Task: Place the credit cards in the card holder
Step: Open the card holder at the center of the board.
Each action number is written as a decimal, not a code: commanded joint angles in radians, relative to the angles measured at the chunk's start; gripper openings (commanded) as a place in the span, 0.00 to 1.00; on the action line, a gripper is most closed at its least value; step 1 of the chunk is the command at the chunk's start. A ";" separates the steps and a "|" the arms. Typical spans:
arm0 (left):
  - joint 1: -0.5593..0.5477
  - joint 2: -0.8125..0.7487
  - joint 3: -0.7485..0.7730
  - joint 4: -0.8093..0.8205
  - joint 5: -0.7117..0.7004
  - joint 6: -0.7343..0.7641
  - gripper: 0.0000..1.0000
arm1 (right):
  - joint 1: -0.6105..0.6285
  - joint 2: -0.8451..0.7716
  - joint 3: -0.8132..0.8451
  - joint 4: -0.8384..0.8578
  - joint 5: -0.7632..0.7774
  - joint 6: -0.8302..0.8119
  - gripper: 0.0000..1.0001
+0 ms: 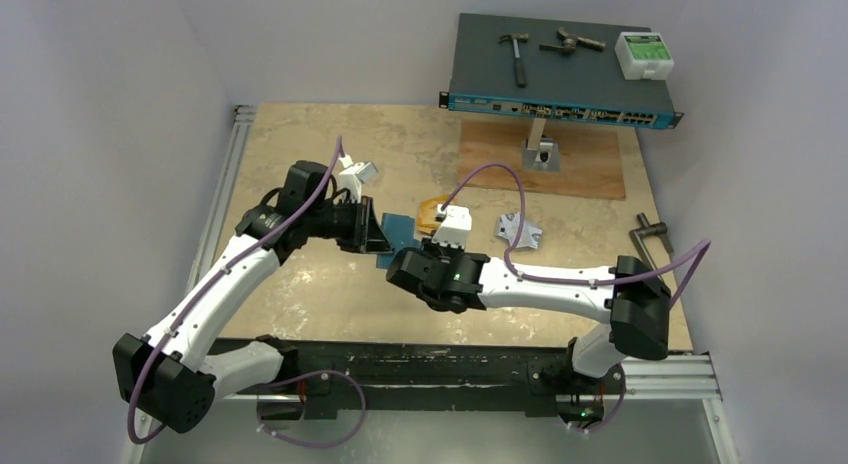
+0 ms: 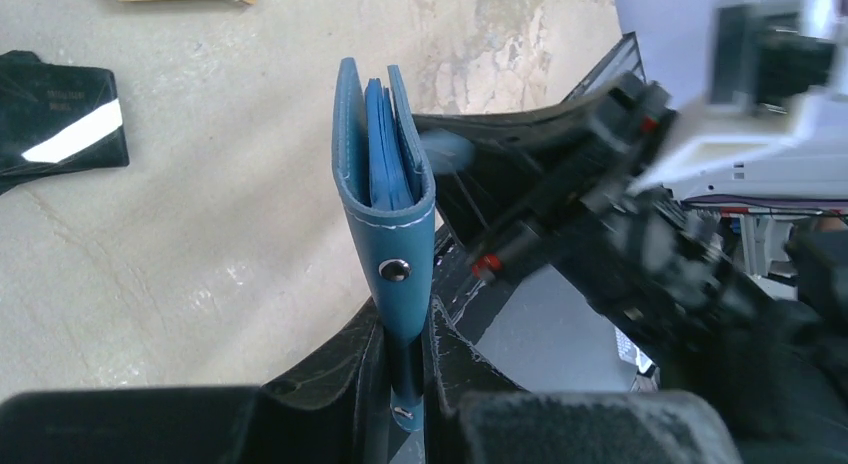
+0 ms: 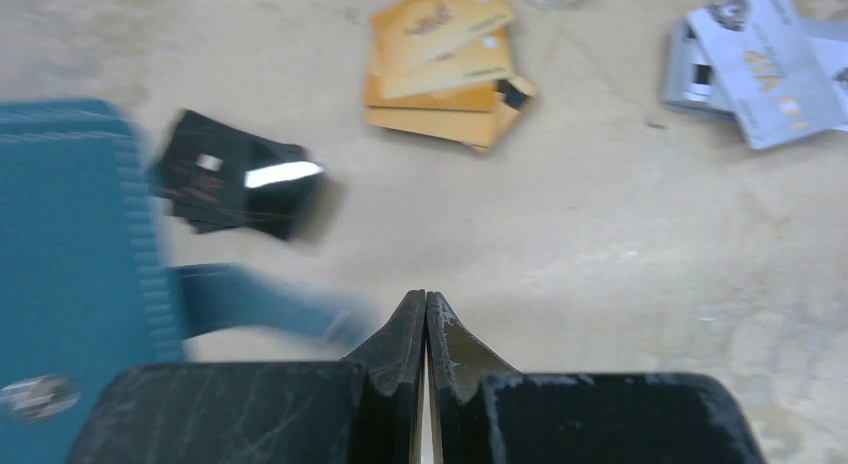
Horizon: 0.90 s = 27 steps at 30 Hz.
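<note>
My left gripper [image 2: 408, 334] is shut on the snap-tab end of the teal card holder [image 2: 385, 184], holding it on edge above the table; the holder [image 1: 400, 227] is slightly spread, with paler pockets showing. My right gripper [image 3: 425, 302] is shut with nothing in it, just right of the holder [image 3: 70, 244]. Ahead of it on the table lie the credit cards: a black stack [image 3: 240, 179], orange-gold ones [image 3: 445, 69] and silver-white ones [image 3: 760, 64]. The black stack [image 2: 60, 134] lies beneath the holder. From above, the right gripper [image 1: 437, 249] sits under its white camera.
A blue network switch [image 1: 560, 74] on a stand at the back carries a hammer [image 1: 518, 54] and a white box [image 1: 643, 54]. Its stand rests on a wooden board [image 1: 590, 169]. A metal clamp [image 1: 650, 239] lies at the right edge.
</note>
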 commanded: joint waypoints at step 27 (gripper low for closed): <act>-0.002 0.029 0.023 0.083 0.080 0.005 0.00 | -0.075 -0.441 -0.280 0.530 -0.479 -0.413 0.62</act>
